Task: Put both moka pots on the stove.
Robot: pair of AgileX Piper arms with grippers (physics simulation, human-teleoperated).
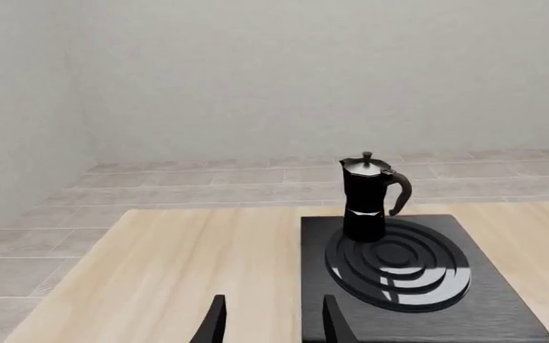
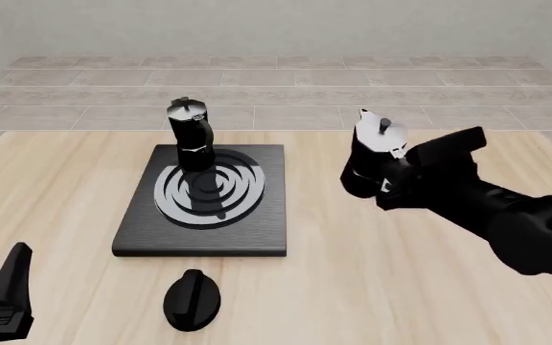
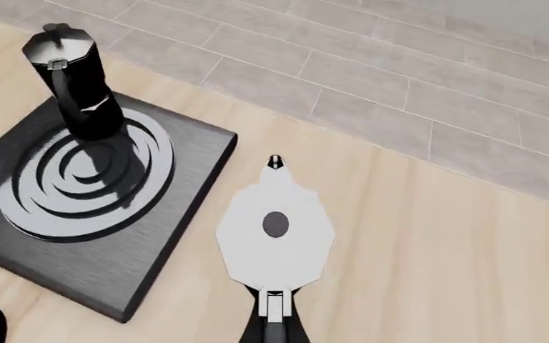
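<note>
On the stove one moka pot stands up straight at the far edge of the ring burner. Its handle shows in the left wrist view, and the stove sits flat on the wooden table.

To the right of the stove, the right gripper is clamped on the handle of the second moka pot. That pot is off the stove and leans a little.

Near the front left corner of the table, the left gripper holds nothing, and its two fingers are apart. A black oval knob lies just in front of the stove.
</note>
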